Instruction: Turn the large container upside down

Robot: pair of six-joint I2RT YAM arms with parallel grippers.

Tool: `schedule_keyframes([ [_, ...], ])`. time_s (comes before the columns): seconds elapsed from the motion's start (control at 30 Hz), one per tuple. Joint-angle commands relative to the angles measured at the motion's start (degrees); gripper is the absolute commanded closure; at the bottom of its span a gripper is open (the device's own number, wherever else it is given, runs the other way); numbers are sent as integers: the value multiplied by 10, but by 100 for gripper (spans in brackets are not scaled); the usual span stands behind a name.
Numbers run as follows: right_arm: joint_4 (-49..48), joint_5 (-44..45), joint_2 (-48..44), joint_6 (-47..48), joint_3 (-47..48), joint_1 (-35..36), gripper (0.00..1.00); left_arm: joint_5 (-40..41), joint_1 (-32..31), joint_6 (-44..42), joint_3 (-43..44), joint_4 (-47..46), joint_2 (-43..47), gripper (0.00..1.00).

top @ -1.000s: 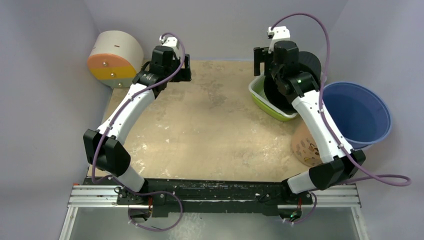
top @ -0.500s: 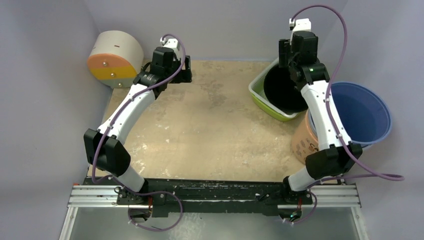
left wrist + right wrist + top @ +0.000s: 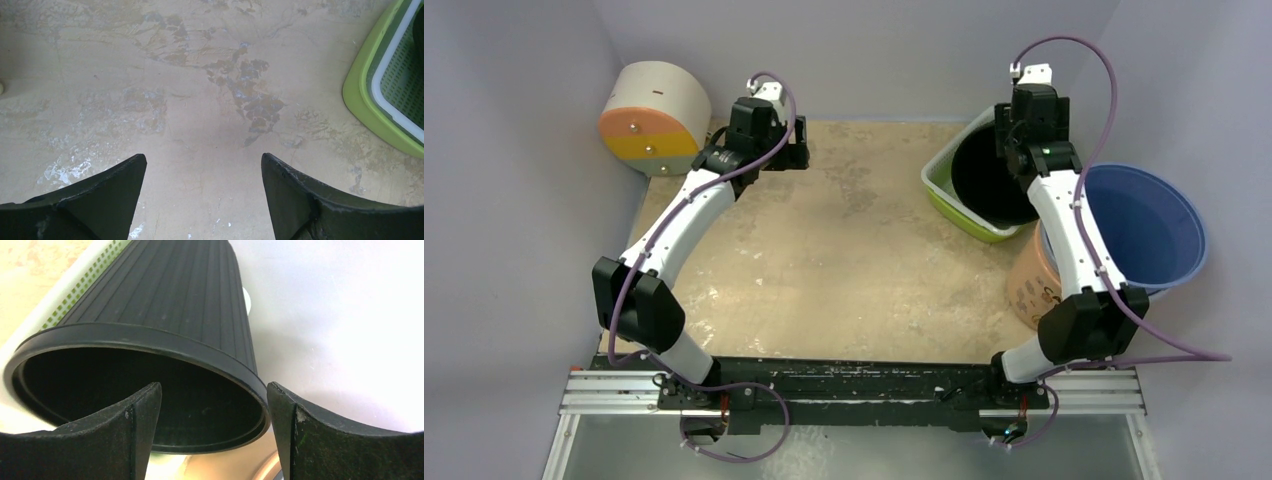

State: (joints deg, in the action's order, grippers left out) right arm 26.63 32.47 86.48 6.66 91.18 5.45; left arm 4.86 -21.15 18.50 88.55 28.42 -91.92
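A black ribbed bin (image 3: pixel 984 180) lies tilted in a green basket (image 3: pixel 939 185) at the back right, its mouth facing front. A large blue tub (image 3: pixel 1139 225) stands upright at the right edge. My right gripper (image 3: pixel 1016 140) is open and empty, just above the bin's back right rim. In the right wrist view the bin (image 3: pixel 165 300) fills the frame, and its rim shows between the spread fingers of the gripper (image 3: pixel 214 395). My left gripper (image 3: pixel 801 145) is open and empty over bare table at the back left, as the left wrist view (image 3: pixel 202 165) shows.
A white and orange drum (image 3: pixel 649 120) lies at the back left corner. A tan printed container (image 3: pixel 1029 285) sits under the blue tub's near left side. The basket's edge shows in the left wrist view (image 3: pixel 370 105). Grey walls enclose the table.
My right arm has swung right, from over the bin's left side to its back right rim. The bin's mouth is uncovered in the top view. The left arm has not moved.
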Motion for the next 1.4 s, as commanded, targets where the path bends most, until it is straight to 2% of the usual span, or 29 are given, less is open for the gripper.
schedule_keyframes([
  [0.0, -61, 51, -17, 17, -10, -13, 19, -9, -2, 5, 3, -14, 19, 18],
  [0.3, -133, 41, 23, 45, 7, -47, 19, -13, -1, 17, -14, -30, 28, 18],
  [0.47, -117, -13, 48, 13, 4, -58, 30, -15, -2, 20, -36, -39, 37, 18],
  [0.5, -119, -12, 50, 14, -1, -58, 35, -13, -2, 18, -39, -39, 39, 18],
  [0.53, -123, -11, 50, 14, -5, -58, 49, -11, -2, 16, -41, -39, 40, 18],
  [0.6, -130, 1, 48, 8, -10, -58, 88, -6, -2, 10, -43, -37, 40, 18],
  [0.63, -131, 3, 46, 5, -10, -58, 97, -3, -1, 9, -43, -38, 40, 18],
  [0.67, -132, 5, 44, 4, -8, -58, 100, -2, -1, 8, -43, -37, 40, 18],
  [0.9, -125, 6, 13, -6, 10, -58, 100, 4, -1, 12, -25, -39, 31, 19],
  [1.0, -116, 0, -4, -19, 46, -57, 100, 18, -1, 13, -2, -30, 29, 21],
  [1.27, -27, -125, -15, -65, 192, -50, 100, 91, 0, 29, 72, 1, 35, 23],
  [1.37, -9, -216, -9, -84, 237, -45, 100, 112, 10, 37, 77, 3, 44, 23],
])
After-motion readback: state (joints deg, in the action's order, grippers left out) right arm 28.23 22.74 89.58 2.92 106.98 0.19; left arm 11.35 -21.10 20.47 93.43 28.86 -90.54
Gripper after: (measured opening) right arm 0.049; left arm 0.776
